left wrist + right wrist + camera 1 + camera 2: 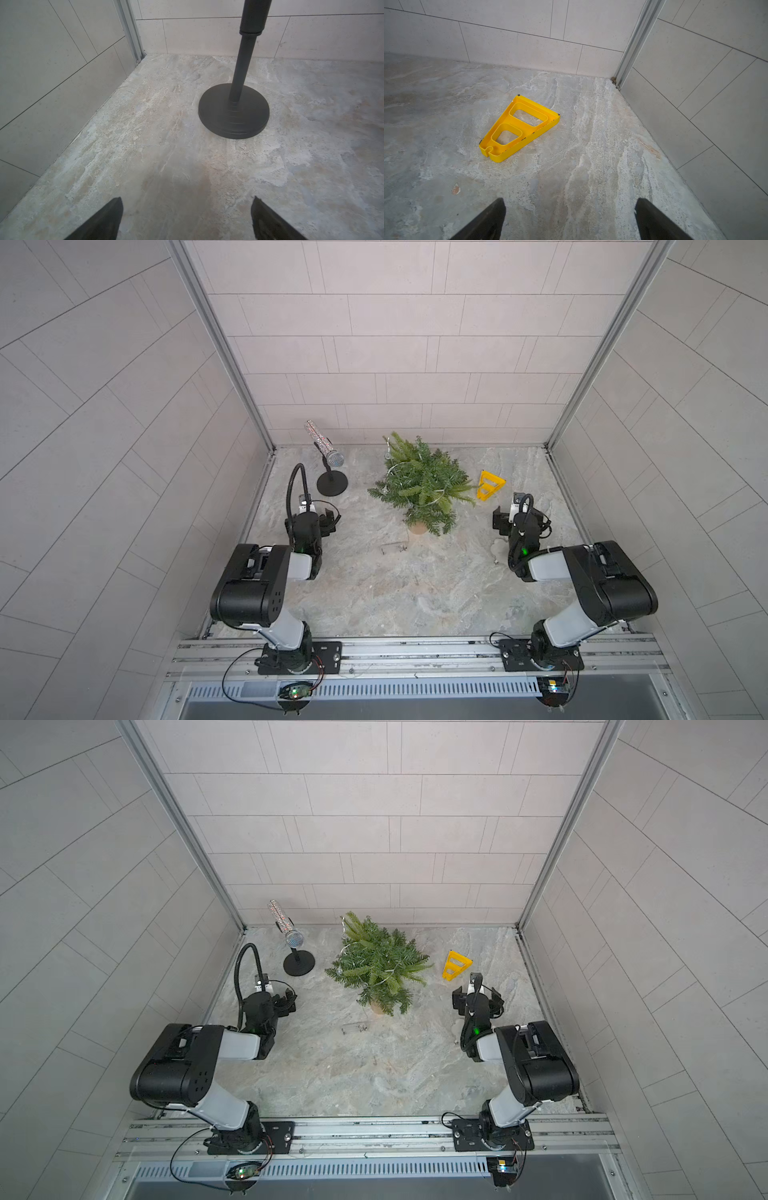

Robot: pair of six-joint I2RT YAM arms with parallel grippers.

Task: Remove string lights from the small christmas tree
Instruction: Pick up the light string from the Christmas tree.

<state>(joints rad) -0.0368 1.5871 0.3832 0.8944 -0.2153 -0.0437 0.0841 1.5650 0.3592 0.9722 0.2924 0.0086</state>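
The small christmas tree (422, 485) (378, 965) stands on its tan round base (417, 527) at the back middle of the stone floor. The string lights (398, 466) (353, 947) wind as a thin silvery wire through its branches. A small clear box (392, 548) (354, 1028) lies on the floor in front of the base. My left gripper (316, 516) (187, 199) hovers open and empty left of the tree. My right gripper (519, 515) (570, 200) stands open and empty right of it. Neither wrist view shows the tree.
A glittery microphone (328, 448) on a black stand (233, 112) sits just beyond the left gripper. A yellow triangular frame (489, 485) (519, 128) lies flat beyond the right gripper. A small pale object (497, 548) is partly hidden under the right arm. Tiled walls enclose three sides.
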